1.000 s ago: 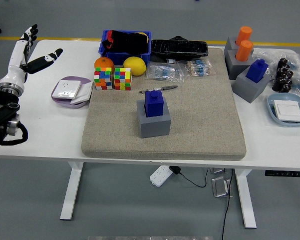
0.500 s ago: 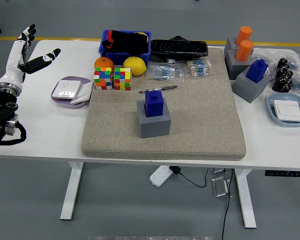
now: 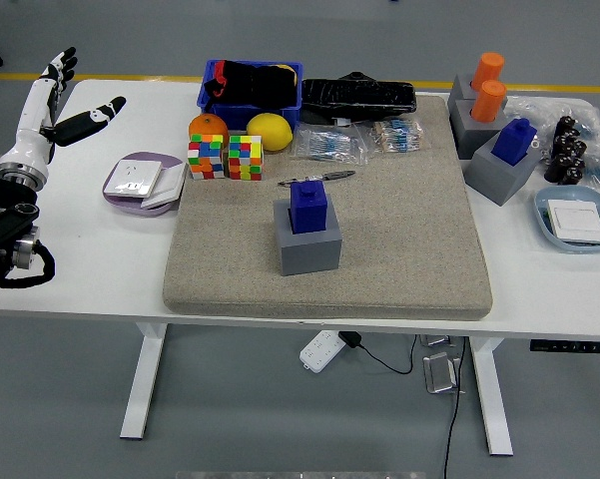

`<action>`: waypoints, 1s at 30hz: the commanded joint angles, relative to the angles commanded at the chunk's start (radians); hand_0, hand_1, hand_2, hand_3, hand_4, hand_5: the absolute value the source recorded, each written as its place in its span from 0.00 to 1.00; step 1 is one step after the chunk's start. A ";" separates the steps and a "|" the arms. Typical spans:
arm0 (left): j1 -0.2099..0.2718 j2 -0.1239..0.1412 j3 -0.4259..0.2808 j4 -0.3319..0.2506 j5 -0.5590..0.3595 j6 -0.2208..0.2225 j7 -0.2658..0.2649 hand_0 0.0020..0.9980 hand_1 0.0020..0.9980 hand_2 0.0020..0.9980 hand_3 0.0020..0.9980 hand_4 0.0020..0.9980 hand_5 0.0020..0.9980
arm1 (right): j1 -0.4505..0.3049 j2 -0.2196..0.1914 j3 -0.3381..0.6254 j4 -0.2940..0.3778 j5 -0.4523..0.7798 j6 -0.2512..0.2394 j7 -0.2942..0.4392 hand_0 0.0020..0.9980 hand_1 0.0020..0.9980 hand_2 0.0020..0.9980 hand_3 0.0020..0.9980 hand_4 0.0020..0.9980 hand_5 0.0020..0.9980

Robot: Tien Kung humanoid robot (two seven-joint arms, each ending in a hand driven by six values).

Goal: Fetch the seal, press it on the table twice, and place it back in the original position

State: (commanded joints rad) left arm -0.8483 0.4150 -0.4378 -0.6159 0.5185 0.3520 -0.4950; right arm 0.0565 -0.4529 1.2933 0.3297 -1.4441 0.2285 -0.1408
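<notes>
A blue seal (image 3: 308, 205) stands upright in a grey block holder (image 3: 308, 247) near the middle of the grey felt mat (image 3: 409, 239). My left hand (image 3: 64, 95) hovers over the table's far left corner, fingers spread and holding nothing, well away from the seal. A second blue seal (image 3: 515, 140) sits in another grey holder (image 3: 500, 172) at the right, beside two orange seals (image 3: 488, 85) in grey holders. The right arm is out of view.
Two colour cubes (image 3: 226, 157), an orange (image 3: 208, 127) and a lemon (image 3: 270, 131) lie at the mat's far left. A blue bin (image 3: 252, 82), a black bag (image 3: 359, 95), a pen (image 3: 317, 179), a purple dish (image 3: 140, 182) and a blue tray (image 3: 577, 220) are around.
My left hand has stayed at the table's far left corner. Nothing has moved.
</notes>
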 joint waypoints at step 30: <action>-0.025 0.003 0.010 -0.001 0.004 -0.002 0.007 1.00 1.00 1.00 0.99 0.88 0.26 | 0.019 -0.010 -0.010 0.000 0.008 -0.003 0.000 0.83 0.73 0.73 0.69 0.79 0.59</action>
State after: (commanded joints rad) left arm -0.8736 0.4183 -0.4276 -0.6164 0.5223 0.3495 -0.4879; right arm 0.0754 -0.4629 1.2836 0.3294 -1.4357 0.2257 -0.1408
